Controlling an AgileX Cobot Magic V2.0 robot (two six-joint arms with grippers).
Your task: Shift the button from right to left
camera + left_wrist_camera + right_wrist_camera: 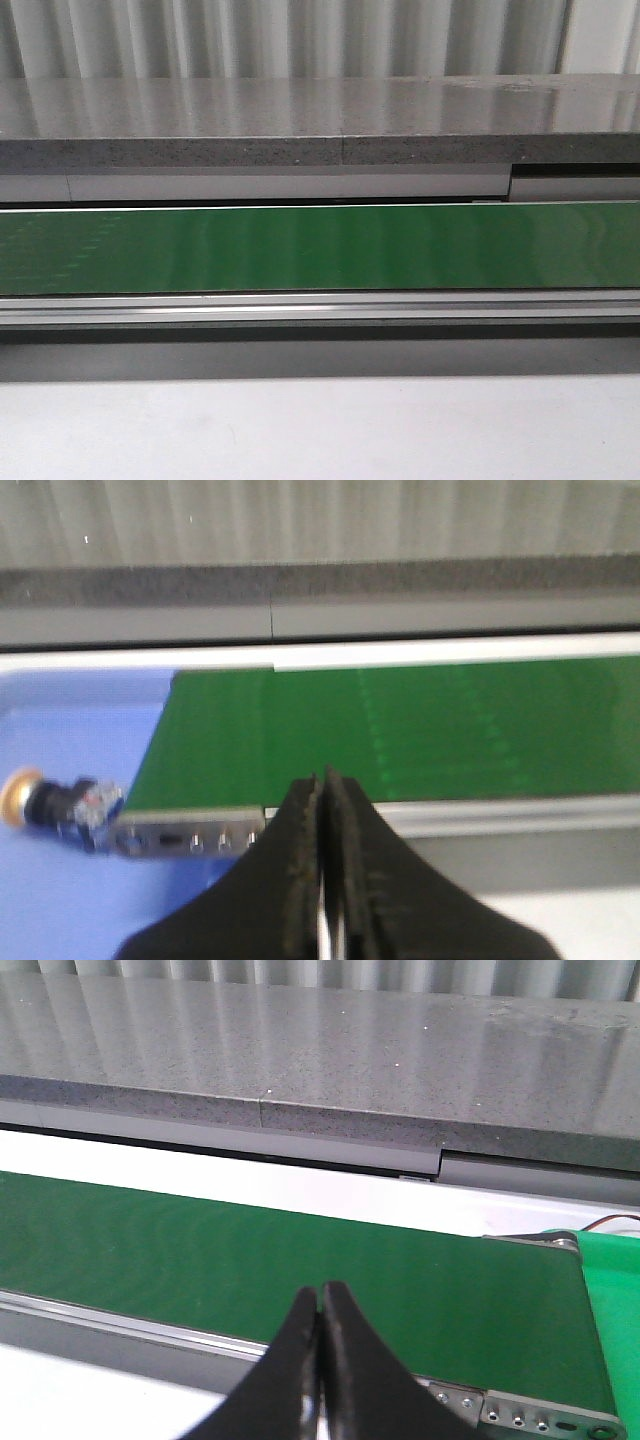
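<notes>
A long flat green conveyor belt (320, 248) is seen running across the front view from 9 o'clock to 3 o'clock, bordered on its near side by a silver aluminium rail (320, 308) and backed by a grey speckled stone-like ledge (300, 125). No arm is shown in that view.

In the left wrist view, the black left gripper (325, 785) is seen with its fingers pressed together, nothing being pinched between them; it is held above the near edge of the belt. The small push-button with a round yellow cap, black collar and blue-and-clear block (60, 802) is found lying on its side on a pale blue surface (60, 740), just beside the belt's end.

In the right wrist view, the black right gripper (322, 1295) is likewise seen closed on nothing, over the belt near its other end, where a bright green sheet (612, 1300) is visible.
</notes>
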